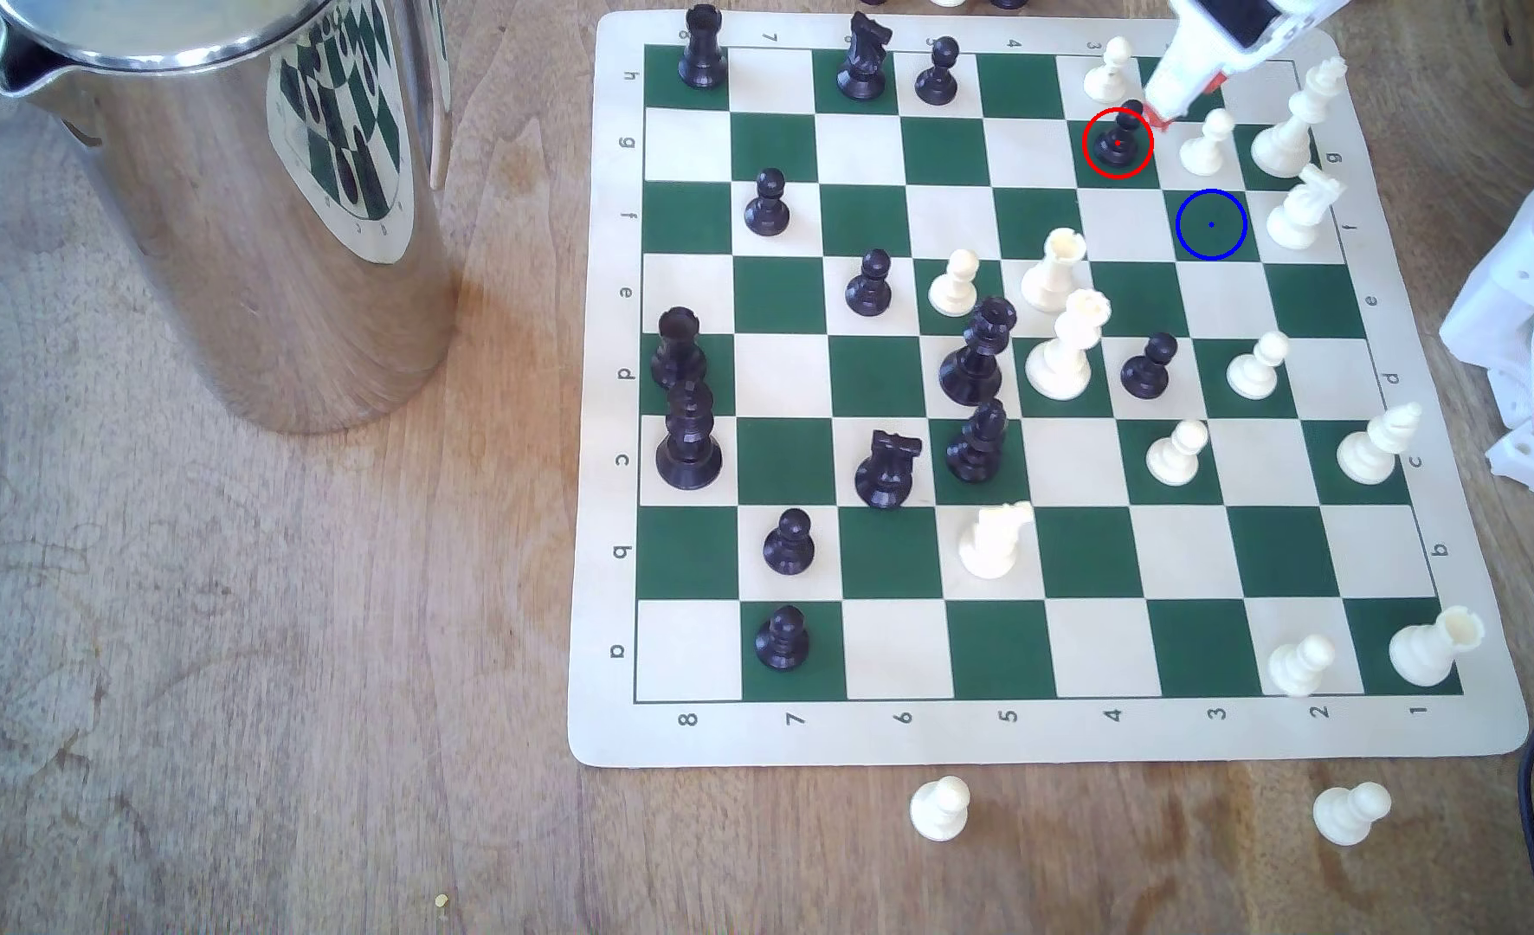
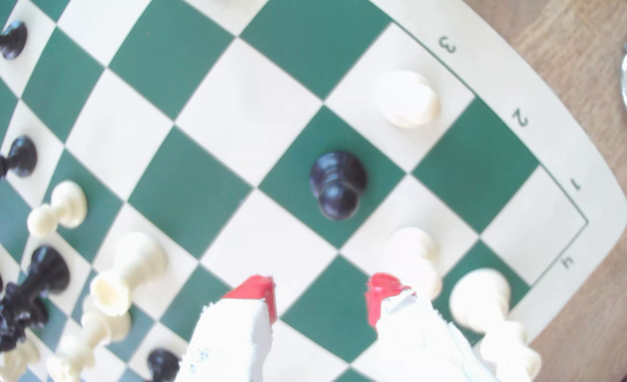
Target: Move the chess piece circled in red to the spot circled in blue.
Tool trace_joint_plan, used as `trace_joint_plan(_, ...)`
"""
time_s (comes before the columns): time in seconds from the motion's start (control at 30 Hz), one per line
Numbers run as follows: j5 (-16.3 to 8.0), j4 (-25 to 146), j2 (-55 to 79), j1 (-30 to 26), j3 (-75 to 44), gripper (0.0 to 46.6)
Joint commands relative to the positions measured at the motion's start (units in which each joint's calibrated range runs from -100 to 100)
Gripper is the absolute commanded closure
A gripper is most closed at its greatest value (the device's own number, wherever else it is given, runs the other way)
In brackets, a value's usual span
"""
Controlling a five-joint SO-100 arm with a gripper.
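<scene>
Gripper (image 2: 321, 294) hangs above the far corner of the chessboard (image 1: 601, 449), white fingers with red-tipped pads (image 2: 257, 290) spread apart, nothing between them. In the wrist view a green square shows through the gap.

Black pawn (image 1: 1120, 139) ringed in red stands upright on its green square, just beyond the fingertips and off them; in the exterior view the red tips sit right beside the pawn's head, to the exterior view's right and slightly above. Wrist view shows the same pawn (image 2: 337, 183) from above, centred ahead of the open jaws, clear of both pads.

Blue-ringed green square (image 1: 1210, 225) lies bare one square diagonally from the pawn, below the gripper tip in the exterior view.

White pawn (image 1: 1206, 142) stands on the light square next to the black pawn, close under the gripper. Another white pawn (image 1: 1109, 67) sits on the board's edge row beside the gripper body. White king (image 1: 1294, 121) and white knight (image 1: 1303, 211) stand near the board's edge past the gripper.

Steel jug (image 1: 233, 198) sits on the wooden table (image 1: 206, 674), well apart from the gripper.
</scene>
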Motion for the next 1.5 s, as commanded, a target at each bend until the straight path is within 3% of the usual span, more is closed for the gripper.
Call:
trace_joint_plan(0.0, -0.6, -2.4, 1.3, -0.9, -1.4, 33.9)
trace_joint_plan(0.23, 0.1, -4.2, 3.2, -0.9, 0.0, 34.8)
trace_joint_plan(0.47, 0.6, -8.5, 5.5, 0.3, 2.2, 39.9)
trace_joint_plan(0.63, 0.7, -8.1, 5.7, 0.3, 2.4, 33.3)
trace_joint_plan(1.03, 0.7, -10.5, 6.8, 0.1, 2.9, 34.5)
trace_joint_plan(1.47, 0.4, -14.1, 10.2, 0.2, 2.8, 32.1)
